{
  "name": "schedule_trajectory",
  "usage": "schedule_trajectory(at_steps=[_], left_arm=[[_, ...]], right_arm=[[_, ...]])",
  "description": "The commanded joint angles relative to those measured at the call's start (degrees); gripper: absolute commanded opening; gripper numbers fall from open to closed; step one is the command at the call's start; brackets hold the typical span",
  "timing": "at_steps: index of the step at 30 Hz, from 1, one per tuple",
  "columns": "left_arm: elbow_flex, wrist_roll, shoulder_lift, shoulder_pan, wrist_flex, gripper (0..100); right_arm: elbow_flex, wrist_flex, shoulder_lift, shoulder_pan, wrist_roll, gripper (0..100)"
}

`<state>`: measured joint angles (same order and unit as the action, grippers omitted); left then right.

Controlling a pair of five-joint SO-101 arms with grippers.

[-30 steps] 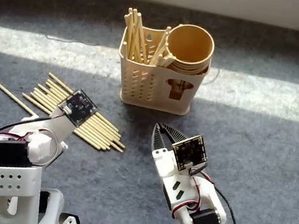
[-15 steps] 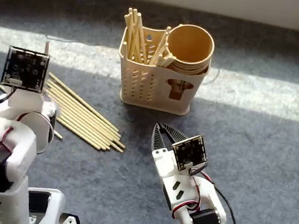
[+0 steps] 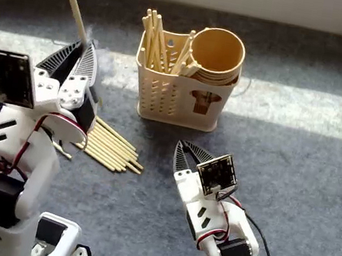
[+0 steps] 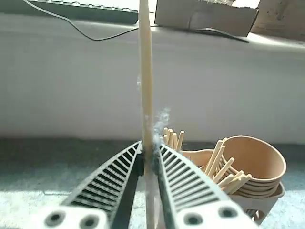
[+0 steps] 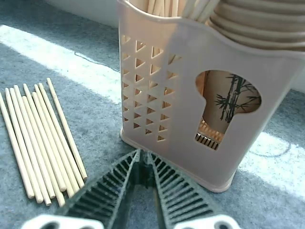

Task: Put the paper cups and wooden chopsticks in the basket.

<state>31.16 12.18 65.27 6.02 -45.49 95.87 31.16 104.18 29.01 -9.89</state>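
My left gripper is raised left of the basket, shut on one wooden chopstick that sticks up and away from it. The cream basket holds several chopsticks and stacked paper cups. Several more chopsticks lie in a row on the grey carpet left of the basket. My right gripper rests low in front of the basket, shut and empty.
Grey carpet covers the floor, with a sunlit band behind the basket. A white wall runs along the back. Free carpet lies to the right of the basket.
The left arm rose from the chopstick row, lifting one chopstick up and toward the back. The right arm stayed still.
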Motion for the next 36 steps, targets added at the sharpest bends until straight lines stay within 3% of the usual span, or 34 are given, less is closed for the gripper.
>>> schedule_trajectory(at_steps=[1, 17, 31, 33, 36], left_arm=[[0.75, 1.23, 0.13, 4.18, 8.35, 0], [1.19, 1.23, -23.43, 6.55, 38.42, 0], [-3.38, 1.14, -36.79, 5.23, 38.59, 1], [-3.30, 1.05, -36.79, 5.14, 38.15, 3], [-4.53, 1.14, -36.79, 5.05, 30.77, 12]], right_arm=[[5.23, -0.13, 0.57, -0.75, 0.09, 0.6], [5.23, -0.13, 0.57, -0.57, 0.09, 0.6], [5.23, -0.13, 0.66, -0.57, 0.00, 0.6], [5.23, -0.13, 0.66, -0.57, 0.00, 0.6], [5.23, -0.13, 0.66, -0.57, 0.00, 0.6]])
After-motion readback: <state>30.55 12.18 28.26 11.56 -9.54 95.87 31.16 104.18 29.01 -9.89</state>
